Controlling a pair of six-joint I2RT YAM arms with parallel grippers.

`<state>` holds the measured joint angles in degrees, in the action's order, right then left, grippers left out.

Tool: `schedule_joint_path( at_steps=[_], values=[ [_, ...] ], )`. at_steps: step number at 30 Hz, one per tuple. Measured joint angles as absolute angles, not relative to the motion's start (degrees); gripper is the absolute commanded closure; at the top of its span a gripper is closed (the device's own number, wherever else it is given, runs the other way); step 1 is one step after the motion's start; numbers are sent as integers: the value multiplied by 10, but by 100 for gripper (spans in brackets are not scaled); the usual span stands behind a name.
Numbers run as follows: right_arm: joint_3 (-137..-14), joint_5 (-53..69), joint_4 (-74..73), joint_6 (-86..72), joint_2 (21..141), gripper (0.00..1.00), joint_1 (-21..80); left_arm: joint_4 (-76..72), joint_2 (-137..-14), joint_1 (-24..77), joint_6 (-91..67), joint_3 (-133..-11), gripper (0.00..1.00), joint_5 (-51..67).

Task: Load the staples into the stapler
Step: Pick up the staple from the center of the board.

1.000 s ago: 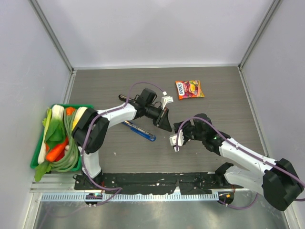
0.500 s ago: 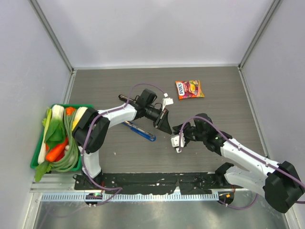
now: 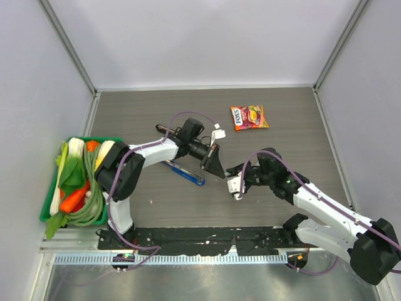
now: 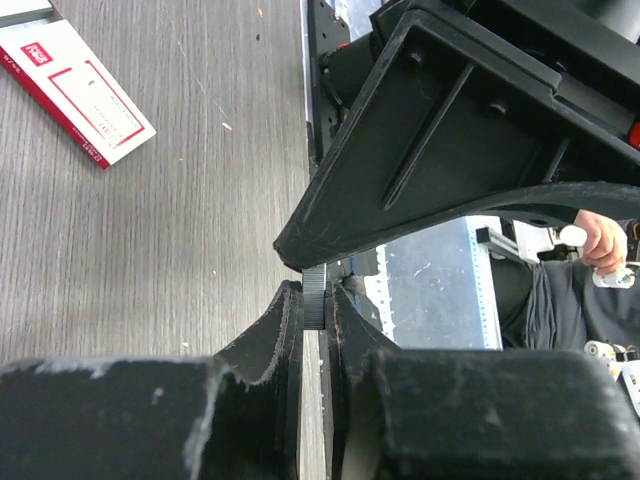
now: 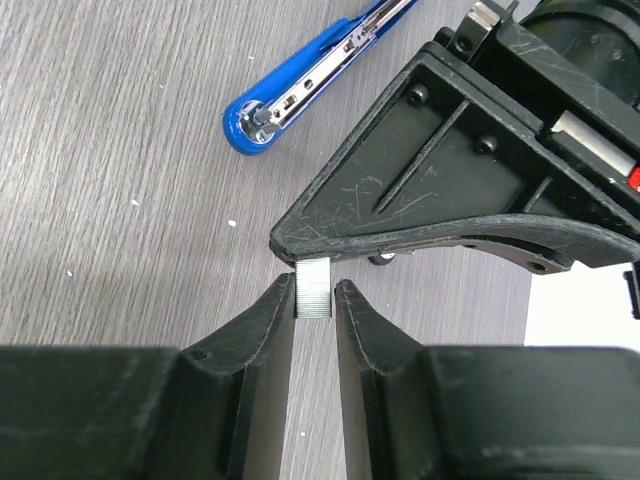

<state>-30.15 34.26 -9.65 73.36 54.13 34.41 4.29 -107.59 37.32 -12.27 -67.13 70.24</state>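
A grey wood-grain counter (image 3: pixel 282 113) sits inside plain white walls (image 3: pixel 207 37), which meet at slanted metal posts (image 3: pixel 69 47) in the back corners. A black rail (image 3: pixel 207 235) runs along the near edge, with a brushed steel sheet (image 3: pixel 207 282) below it. The light is soft and even.

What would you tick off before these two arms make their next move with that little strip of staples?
1. Left claw shut on the staples: ok.
2. Right claw gripping the same strip: not yet; its jaws flank the strip closely, but are still closing.
3. Strip whole and unbent: ok as far as it shows.
4. Stapler has its metal rail exposed for loading: ok.
5. Snack bag well away from both claws: ok.
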Motion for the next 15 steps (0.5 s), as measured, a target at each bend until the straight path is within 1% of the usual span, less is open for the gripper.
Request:
schedule_joint_path(
  at_steps=[5,8,10,13,14,15],
  values=[
    [-309,349,-103,734,538,75,344,22,-1076,364,-136,-662,97,713],
    [-310,349,-103,734,536,78,344,17,-1076,362,-144,-661,91,717],
    [-310,350,-104,734,535,81,344,13,-1076,362,-147,-661,90,719],
    [-310,351,-104,737,535,81,344,8,-1076,362,-152,-661,80,721],
    [-311,351,-104,738,534,81,344,6,-1076,362,-155,-661,72,721],
    [-311,351,-104,738,533,81,343,4,-1076,362,-157,-661,69,721]
  ],
)
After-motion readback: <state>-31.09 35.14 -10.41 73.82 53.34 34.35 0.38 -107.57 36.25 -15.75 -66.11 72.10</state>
